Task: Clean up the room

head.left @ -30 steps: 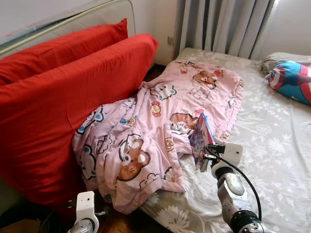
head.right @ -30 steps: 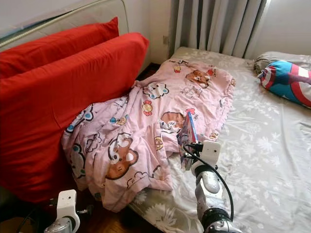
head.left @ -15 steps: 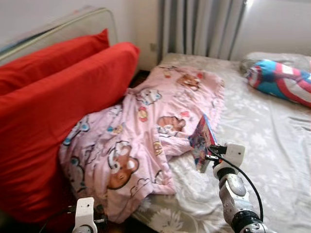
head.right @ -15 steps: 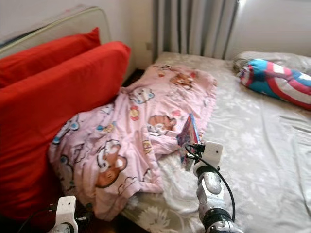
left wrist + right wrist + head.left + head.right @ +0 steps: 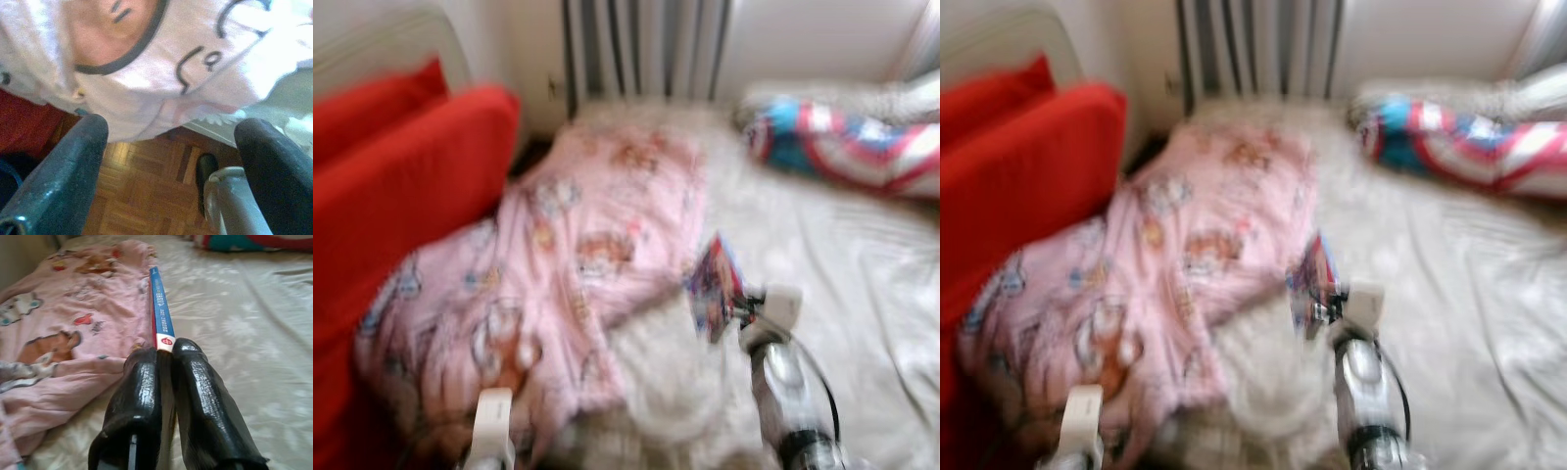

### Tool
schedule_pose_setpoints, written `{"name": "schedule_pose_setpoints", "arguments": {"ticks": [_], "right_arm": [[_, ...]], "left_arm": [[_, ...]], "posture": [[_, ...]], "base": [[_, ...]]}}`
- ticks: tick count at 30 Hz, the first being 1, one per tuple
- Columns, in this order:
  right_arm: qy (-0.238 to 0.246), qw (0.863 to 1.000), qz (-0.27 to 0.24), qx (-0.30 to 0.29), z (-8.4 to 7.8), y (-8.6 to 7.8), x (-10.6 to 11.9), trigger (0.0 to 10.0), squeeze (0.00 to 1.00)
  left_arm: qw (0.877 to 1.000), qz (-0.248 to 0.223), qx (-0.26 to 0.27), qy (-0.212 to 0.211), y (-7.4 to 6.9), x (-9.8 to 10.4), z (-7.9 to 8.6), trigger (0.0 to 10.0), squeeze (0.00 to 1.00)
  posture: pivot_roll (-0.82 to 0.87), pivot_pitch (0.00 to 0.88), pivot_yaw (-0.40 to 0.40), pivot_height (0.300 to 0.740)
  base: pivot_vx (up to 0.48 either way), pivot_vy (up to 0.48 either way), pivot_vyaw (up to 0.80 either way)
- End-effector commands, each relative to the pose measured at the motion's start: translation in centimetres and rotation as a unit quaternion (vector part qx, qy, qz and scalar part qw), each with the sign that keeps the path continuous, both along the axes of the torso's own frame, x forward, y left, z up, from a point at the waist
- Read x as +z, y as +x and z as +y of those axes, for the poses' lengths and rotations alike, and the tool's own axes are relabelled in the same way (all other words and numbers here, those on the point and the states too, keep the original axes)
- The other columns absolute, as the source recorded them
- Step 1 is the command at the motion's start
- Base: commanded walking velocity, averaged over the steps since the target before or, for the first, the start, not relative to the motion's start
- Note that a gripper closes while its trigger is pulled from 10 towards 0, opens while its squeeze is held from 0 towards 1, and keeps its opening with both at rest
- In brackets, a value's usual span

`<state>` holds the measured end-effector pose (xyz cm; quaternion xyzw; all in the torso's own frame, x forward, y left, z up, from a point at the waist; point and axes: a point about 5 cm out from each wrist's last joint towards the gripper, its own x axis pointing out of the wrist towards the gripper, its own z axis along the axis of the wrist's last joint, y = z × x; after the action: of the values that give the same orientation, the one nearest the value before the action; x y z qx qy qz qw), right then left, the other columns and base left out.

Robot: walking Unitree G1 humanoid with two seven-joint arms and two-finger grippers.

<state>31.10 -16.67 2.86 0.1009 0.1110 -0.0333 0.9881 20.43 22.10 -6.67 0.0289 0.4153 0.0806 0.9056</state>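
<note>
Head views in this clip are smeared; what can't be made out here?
- Book cover: motion blur in both eye views; right wrist view shows its blue spine edge-on.
- Pink blanket prints: blurred in eye views.
- Right gripper grip depth: the black fingers cover the book's lower edge.
- Striped pillow: cut off by the frame edge.

My right eye view is smeared with motion blur. I make out the right gripper [image 5: 1324, 302] raised over the pale bedsheet [image 5: 1449, 294], holding a thin colourful book [image 5: 1310, 284] on edge beside the pink cartoon blanket [image 5: 1165, 264]. Red cushions [image 5: 1018, 186] stand at left, a striped pillow [image 5: 1469, 142] lies far right, and the left arm [image 5: 1077, 431] sits low.
</note>
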Motion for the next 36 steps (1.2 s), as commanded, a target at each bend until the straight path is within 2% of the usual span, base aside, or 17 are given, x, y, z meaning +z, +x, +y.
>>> {"name": "schedule_pose_setpoints", "arguments": {"ticks": [1, 12, 36], "right_arm": [[-0.004, 1.0, -0.017, -0.005, -0.33, 0.39, 0.68, 10.0, 0.0], [-0.003, 1.0, -0.016, -0.006, -0.26, 0.35, 0.6, 10.0, 0.0], [-0.006, 1.0, -0.007, 0.013, 0.46, 0.25, 0.28, 10.0, 0.0]], "left_arm": [[1.0, 0.008, 0.003, 0.002, -0.42, -0.22, 0.14, 10.0, 0.0], [1.0, 0.002, -0.002, 0.002, -0.05, -0.04, -0.04, 10.0, 0.0], [1.0, -0.002, -0.019, 0.003, 0.42, 0.12, -0.52, 10.0, 0.0]], "posture": [[-0.09, 0.025, 0.02, 0.74], [-0.09, 0.032, 0.021, 0.74], [-0.09, 0.04, 0.022, 0.74]], "base": [[0.0, 0.0, -0.8], [0.0, 0.0, -0.75], [0.0, 0.0, 0.0]]}}
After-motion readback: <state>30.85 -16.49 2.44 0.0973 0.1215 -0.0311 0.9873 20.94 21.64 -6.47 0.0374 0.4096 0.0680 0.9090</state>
